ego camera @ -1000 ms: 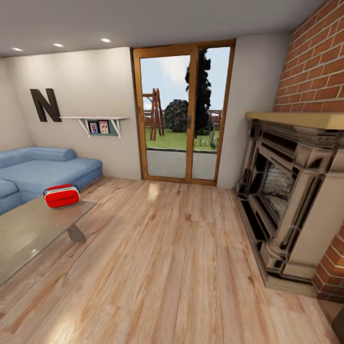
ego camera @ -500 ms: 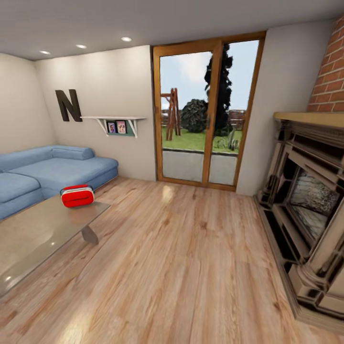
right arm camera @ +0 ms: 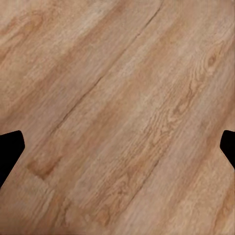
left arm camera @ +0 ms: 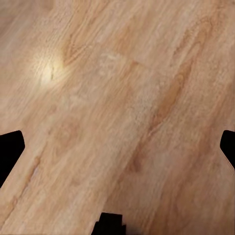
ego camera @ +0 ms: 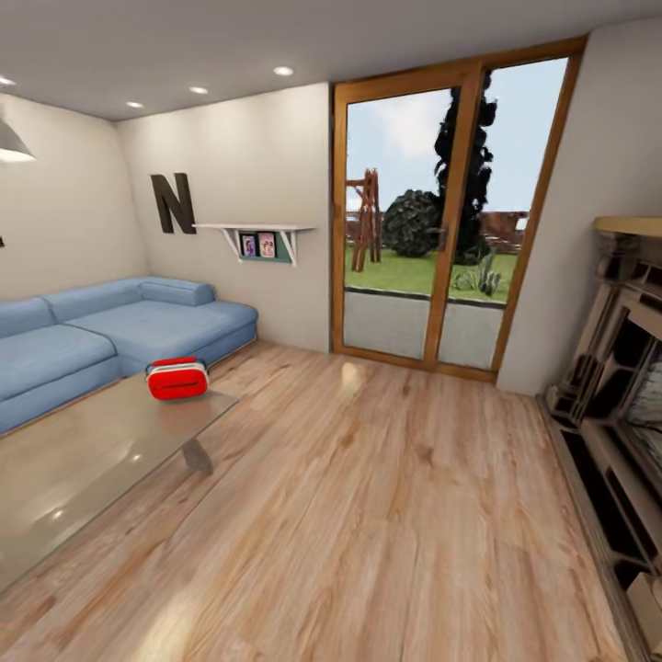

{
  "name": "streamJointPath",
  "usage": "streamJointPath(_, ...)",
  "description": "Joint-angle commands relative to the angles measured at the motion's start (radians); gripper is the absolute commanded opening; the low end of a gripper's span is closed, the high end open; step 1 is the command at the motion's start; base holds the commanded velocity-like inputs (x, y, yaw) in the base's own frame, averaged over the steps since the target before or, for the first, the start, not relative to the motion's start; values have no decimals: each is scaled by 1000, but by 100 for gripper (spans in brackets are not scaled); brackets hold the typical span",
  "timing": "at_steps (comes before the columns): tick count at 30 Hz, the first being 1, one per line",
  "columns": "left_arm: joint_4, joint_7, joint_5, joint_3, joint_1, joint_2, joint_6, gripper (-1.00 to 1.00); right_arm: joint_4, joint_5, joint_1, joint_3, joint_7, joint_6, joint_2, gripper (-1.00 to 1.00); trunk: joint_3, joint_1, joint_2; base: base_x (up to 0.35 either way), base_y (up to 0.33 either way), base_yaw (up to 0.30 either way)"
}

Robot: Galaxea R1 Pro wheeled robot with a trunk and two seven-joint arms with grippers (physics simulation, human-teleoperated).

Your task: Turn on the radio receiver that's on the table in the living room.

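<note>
**Approach stage: radio sighted on bench, both tools carried over bare floor**

Head view. Small flat bright-red radio receiver with rounded top [ego camera: 177, 378] found resting on the far corner of the large low bench with glossy grey-brown glass-like top [ego camera: 83, 460], near the long blue L-shaped sofa [ego camera: 110, 331]. Placed close to the bench edge, hence judged reachable from the open floor side once nearer. Lying flat, long face turned this way, pale band along the upper edge; knobs and end panel too small to make out. Bench well apart across light wood plank floor [ego camera: 386, 515]. Noted besides: glazed wood-framed garden door [ego camera: 441, 221], dark letter N on the beige wall [ego camera: 173, 202], white shelf with small pictures [ego camera: 257, 237], ornate fireplace surround [ego camera: 621, 386]. Radio judged untouched; switch-on not yet begun.

Left wrist view. Left tool [left arm camera: 117, 147] pointed down at floor planks, dark fingertips [left arm camera: 10, 149] at both margins, spread wide, nothing between. Carried low and idle, presumably for travel.

Right wrist view. Right tool [right arm camera: 117, 147] likewise over bare planks, fingertips [right arm camera: 10, 149] wide apart, holding nothing.
</note>
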Motion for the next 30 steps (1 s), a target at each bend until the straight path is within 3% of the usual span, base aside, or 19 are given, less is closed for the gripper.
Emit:
streamJointPath(1, 0, 0, 0, 0, 0, 0, 0, 100, 0, 0, 0, 0, 0, 0, 0, 100, 0, 0, 0, 327, -107, 227)
streamJointPath(6, 0, 0, 0, 0, 0, 0, 0, 100, 0, 0, 0, 0, 1, 0, 0, 100, 0, 0, 0, 327, -136, 134)
streamJointPath(30, 0, 0, 0, 0, 0, 0, -1, 100, 0, 0, 0, 0, 2, 0, 0, 100, 0, 0, 0, 325, -166, 2)
